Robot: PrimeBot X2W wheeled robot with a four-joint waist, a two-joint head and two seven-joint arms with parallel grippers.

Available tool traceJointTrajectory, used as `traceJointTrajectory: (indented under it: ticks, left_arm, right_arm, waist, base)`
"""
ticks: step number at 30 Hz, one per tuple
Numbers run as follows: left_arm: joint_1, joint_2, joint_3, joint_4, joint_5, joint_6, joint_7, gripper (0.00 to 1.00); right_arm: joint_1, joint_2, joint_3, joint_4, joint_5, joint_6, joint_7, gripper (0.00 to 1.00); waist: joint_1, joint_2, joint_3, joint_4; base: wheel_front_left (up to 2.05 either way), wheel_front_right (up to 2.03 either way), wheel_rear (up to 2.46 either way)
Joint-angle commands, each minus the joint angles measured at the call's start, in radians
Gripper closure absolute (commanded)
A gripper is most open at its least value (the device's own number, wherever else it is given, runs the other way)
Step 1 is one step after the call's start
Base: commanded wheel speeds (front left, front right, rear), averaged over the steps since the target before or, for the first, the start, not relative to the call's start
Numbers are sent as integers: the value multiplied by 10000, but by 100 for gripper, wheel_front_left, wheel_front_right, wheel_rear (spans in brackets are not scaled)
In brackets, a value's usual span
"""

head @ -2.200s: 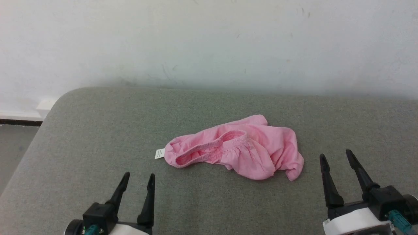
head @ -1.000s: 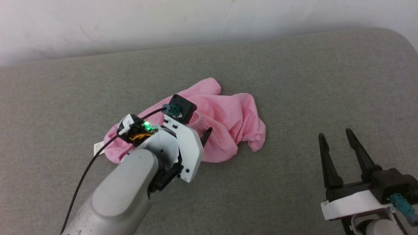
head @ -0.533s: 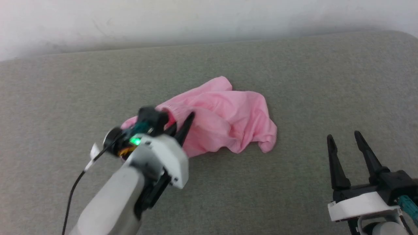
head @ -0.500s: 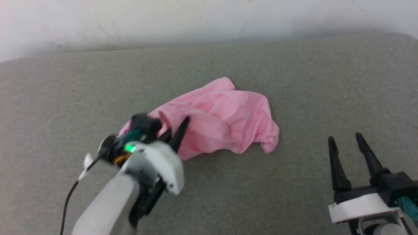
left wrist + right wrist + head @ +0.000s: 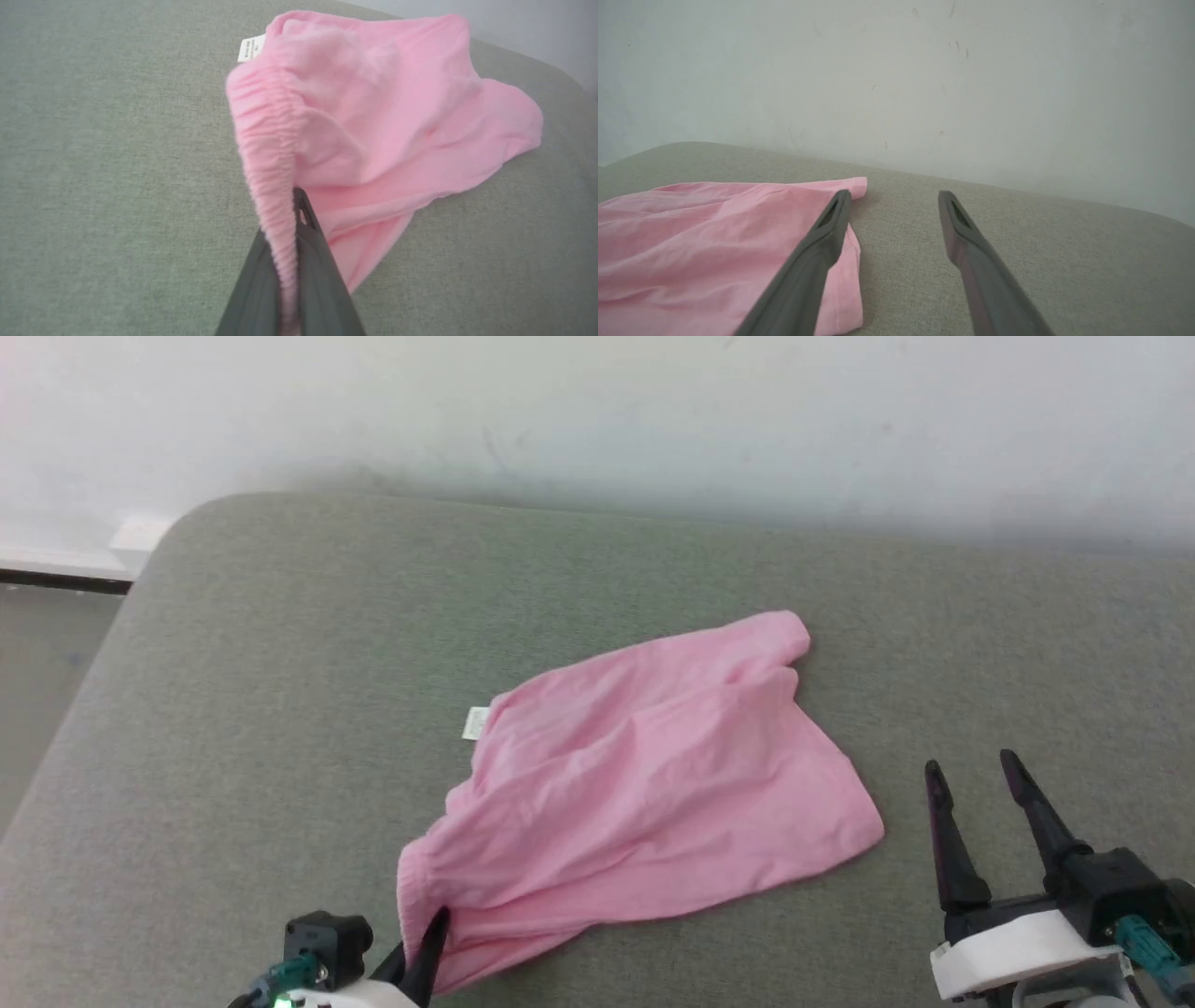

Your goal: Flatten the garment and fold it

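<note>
Bare lab-like room; grey fabric-covered surface [image 5: 280, 663]; scuffed white wall [image 5: 597, 411]

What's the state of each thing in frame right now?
garment: unfolded, spread but wrinkled on the grey cushion
waistband: gathered, one end pinched
care label: sticking out at the waistband's far end
left gripper: shut on the garment's waistband
right gripper: open, empty, apart from the garment

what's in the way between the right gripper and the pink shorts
Nothing visible. The right gripper, jaws open, points across the grey fabric surface right beside the pink shorts. The left gripper is shut on their waistband.
</note>
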Motion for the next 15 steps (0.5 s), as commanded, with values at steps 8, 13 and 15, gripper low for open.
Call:
traceJointTrajectory:
  ticks: [8, 13, 15]
  left_arm:
    - [-573, -314, 143, 899, 821, -102, -2268, 0]
    - [-868, -332, 689, 576, 1581, 93, -3044, 0]
    - [-969, -439, 919, 301, 2049, 164, -3085, 0]
  right_arm:
    - [-12, 22, -74, 241, -258, -21, 135, 0]
    - [-561, -320, 482, 386, -398, -21, 1999, 0]
    - [-929, -612, 733, 635, -293, -21, 3199, 0]
  waist:
    - [2, 0, -598, 902]
    - [2, 0, -612, 1165]
    - [2, 0, -571, 1267]
  base:
    - [0, 0, 0]
    - [0, 0, 0]
    - [0, 0, 0]
